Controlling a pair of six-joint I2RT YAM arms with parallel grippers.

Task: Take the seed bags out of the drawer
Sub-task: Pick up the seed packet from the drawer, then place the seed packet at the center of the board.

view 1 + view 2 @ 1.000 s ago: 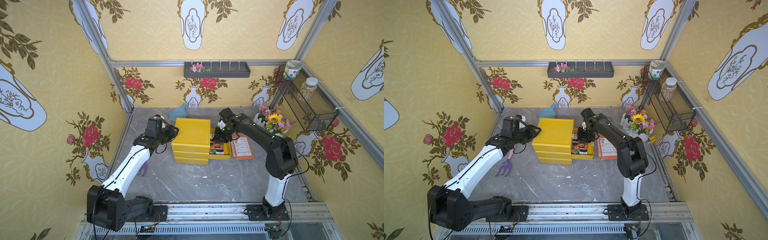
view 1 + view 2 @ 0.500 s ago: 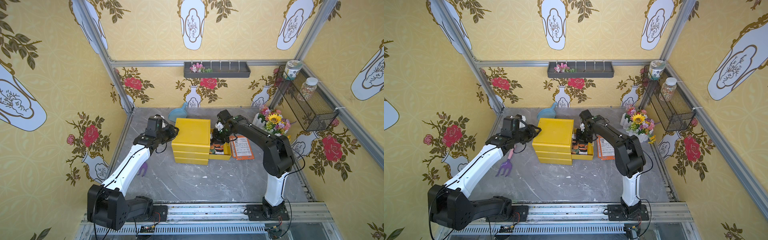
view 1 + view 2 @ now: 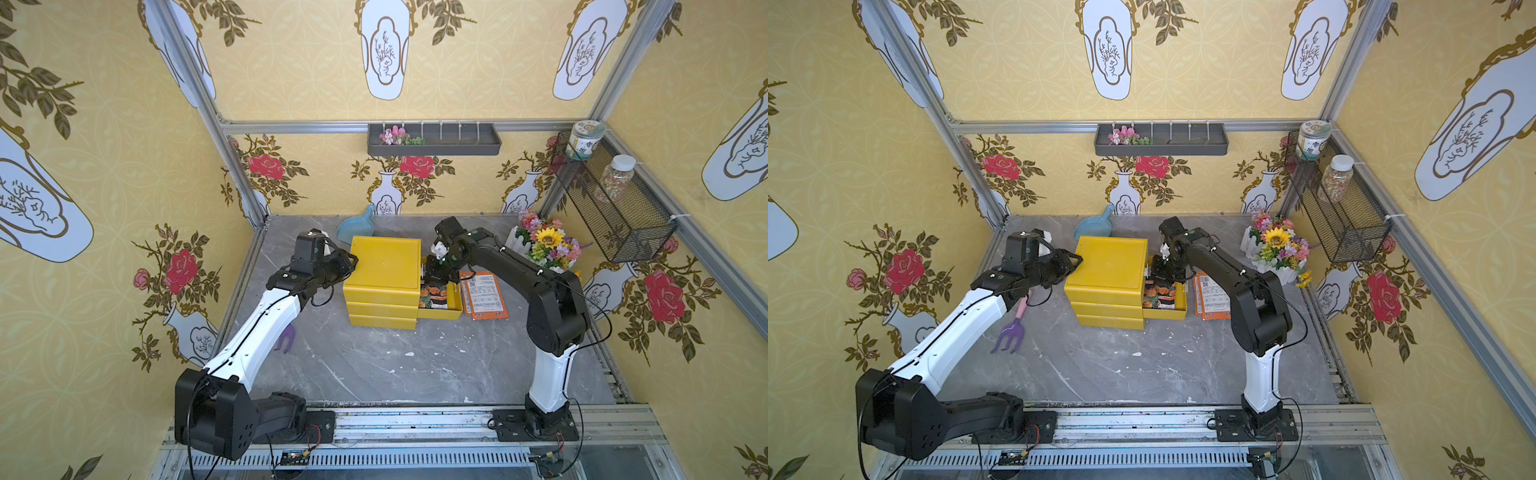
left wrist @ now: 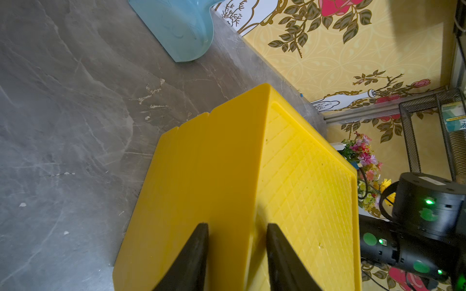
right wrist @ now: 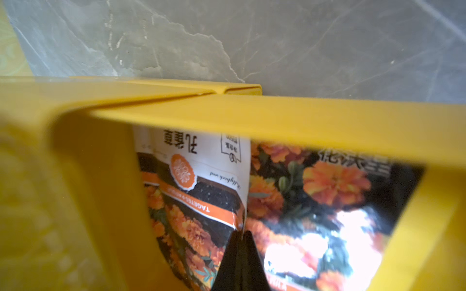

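Observation:
A yellow three-drawer cabinet stands mid-table, its middle drawer pulled out to the right. Seed bags with orange flower photos lie inside it. My right gripper reaches down into the drawer, shut on the edge of one seed bag that stands tilted over another. Two more seed bags lie text side up on the table beside the drawer. My left gripper straddles the cabinet's top left edge.
A blue scoop lies behind the cabinet. A purple hand rake sits under my left arm. A flower pot stands at the back right, below a wire basket with jars. A grey shelf hangs on the back wall.
My right gripper has dipped into the open drawer and its jaws have closed on a seed bag's edge. The left arm has stayed put.

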